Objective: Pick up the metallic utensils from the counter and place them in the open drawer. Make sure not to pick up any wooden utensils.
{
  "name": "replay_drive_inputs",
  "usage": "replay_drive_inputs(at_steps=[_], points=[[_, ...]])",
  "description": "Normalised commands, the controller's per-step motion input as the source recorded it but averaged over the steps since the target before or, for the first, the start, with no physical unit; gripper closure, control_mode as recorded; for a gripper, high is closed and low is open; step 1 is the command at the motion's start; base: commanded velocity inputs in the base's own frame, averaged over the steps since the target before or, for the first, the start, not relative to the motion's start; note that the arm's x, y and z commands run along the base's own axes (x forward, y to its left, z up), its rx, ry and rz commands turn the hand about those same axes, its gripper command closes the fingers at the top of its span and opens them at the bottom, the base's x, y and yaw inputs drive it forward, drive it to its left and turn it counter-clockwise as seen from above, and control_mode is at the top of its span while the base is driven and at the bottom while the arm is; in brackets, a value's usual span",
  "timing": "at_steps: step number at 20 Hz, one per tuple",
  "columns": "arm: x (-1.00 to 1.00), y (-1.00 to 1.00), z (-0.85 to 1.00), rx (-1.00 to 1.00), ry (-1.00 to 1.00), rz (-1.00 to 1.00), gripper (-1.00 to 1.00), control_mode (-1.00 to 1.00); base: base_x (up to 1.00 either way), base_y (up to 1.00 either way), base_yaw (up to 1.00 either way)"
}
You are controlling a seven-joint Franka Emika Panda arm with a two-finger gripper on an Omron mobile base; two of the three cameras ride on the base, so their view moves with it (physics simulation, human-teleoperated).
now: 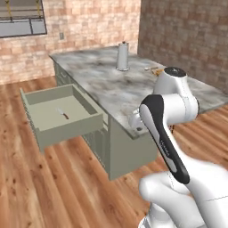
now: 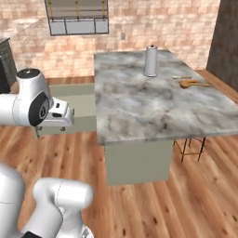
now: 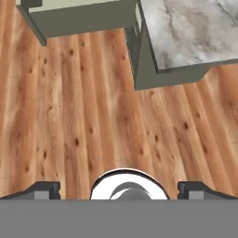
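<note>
A small knife [image 1: 63, 114] with a silvery blade and dark reddish handle lies inside the open drawer [image 1: 49, 127], which juts out from the sage-green cabinets. At the far right of the marbled counter [image 2: 148, 107] a tan wooden spoon [image 2: 193, 83] lies next to a slim short utensil [image 2: 181, 77]; the left base view shows both as a small cluster [image 1: 153, 70]. My gripper [image 3: 119, 190] hangs open and holds nothing, over the wooden floor in front of the drawer front [image 3: 79, 16] and the counter's near corner [image 3: 186, 42]. From the right base the hand [image 2: 55, 122] covers part of the drawer [image 2: 79, 104].
A tall paper towel roll stands upright near the counter's back [image 2: 150, 61]. Brick walls close off the room behind and to the right. A dark-legged stool [image 2: 190, 148] stands under the counter's right side. Open plank floor [image 3: 93, 121] lies below the hand.
</note>
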Motion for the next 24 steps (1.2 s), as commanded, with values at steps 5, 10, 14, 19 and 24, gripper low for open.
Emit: replay_drive_inputs(at_steps=[5, 10, 14, 19, 24], points=[[0.00, 0.00, 0.00, 0.00, 0.00, 0.00, -1.00, 1.00, -0.07, -0.93, -0.08], [0.00, 0.00, 0.00, 0.00, 0.00, 0.00, -1.00, 1.00, 0.17, -1.00, 0.00], [0.00, 0.00, 0.00, 0.00, 0.00, 0.00, -1.00, 1.00, 0.61, -1.00, 0.04], [0.00, 0.00, 0.00, 0.00, 0.00, 0.00, -1.00, 1.00, 0.44, -1.00, 0.08], [0.00, 0.00, 0.00, 0.00, 0.00, 0.00, -1.00, 1.00, 0.28, -1.00, 0.06]])
